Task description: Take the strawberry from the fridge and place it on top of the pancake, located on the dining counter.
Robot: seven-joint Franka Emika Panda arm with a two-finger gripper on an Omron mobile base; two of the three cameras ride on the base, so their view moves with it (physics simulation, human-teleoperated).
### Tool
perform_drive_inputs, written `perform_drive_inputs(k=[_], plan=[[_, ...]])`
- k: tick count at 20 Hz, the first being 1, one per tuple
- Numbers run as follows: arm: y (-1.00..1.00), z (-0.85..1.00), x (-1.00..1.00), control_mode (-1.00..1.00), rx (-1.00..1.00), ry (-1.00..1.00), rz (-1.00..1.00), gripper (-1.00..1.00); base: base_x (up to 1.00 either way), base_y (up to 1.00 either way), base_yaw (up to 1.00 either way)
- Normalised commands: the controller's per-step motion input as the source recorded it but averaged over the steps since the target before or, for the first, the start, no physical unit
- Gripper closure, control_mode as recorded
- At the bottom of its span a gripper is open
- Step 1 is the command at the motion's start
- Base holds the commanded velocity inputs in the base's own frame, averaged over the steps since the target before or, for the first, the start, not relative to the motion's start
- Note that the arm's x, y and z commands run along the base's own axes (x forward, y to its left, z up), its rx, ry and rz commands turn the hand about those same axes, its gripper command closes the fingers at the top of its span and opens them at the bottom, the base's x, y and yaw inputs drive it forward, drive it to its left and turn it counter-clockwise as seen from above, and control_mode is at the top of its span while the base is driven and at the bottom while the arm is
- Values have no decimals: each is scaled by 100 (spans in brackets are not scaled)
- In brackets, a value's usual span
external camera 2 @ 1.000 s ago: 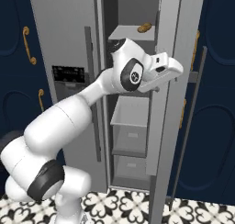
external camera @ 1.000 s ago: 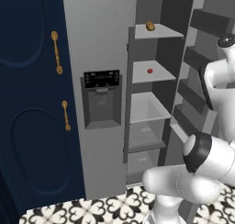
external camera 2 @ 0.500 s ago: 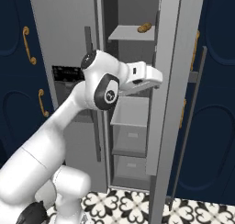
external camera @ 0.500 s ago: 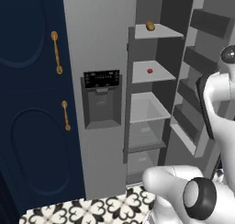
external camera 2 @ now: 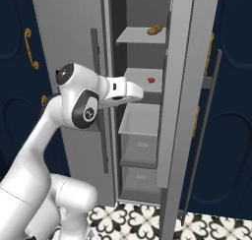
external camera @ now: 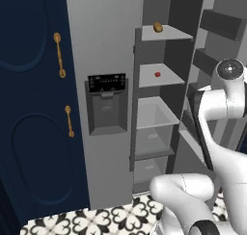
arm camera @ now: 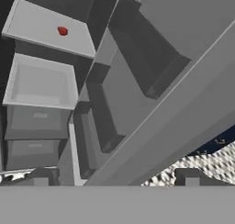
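Strawberry (external camera: 157, 74) sits mid-shelf on the fridge's (external camera: 103, 46) second shelf (external camera: 170, 78) from top, about midway between the back edge and the front; a brown bread lump (external camera: 157, 27) is on the top shelf. Fridge door open. Claw (arm camera: 114, 179) is spread wide w/ nothing in it, well short of the berry. Step: reach for pickup. Next, prob. swing the claw in over the shelf's front edge, line up on the berry, then close.
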Motion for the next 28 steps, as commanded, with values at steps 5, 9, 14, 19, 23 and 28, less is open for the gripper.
perform_drive_inputs(k=[5,9,14,19,23,28], plan=[[73,-13,-36,-100,19,0,12,-100,0,0,0],[75,-1,-35,-100,18,0,7,-100,0,0,0],[57,-1,-43,-100,15,0,3,-100,0,0,0],[8,0,-76,-100,11,4,-1,-100,0,0,0],[42,-3,-37,-100,4,4,0,-100,0,0,0],[13,-1,0,-100,0,1,0,-100,0,0,0]])
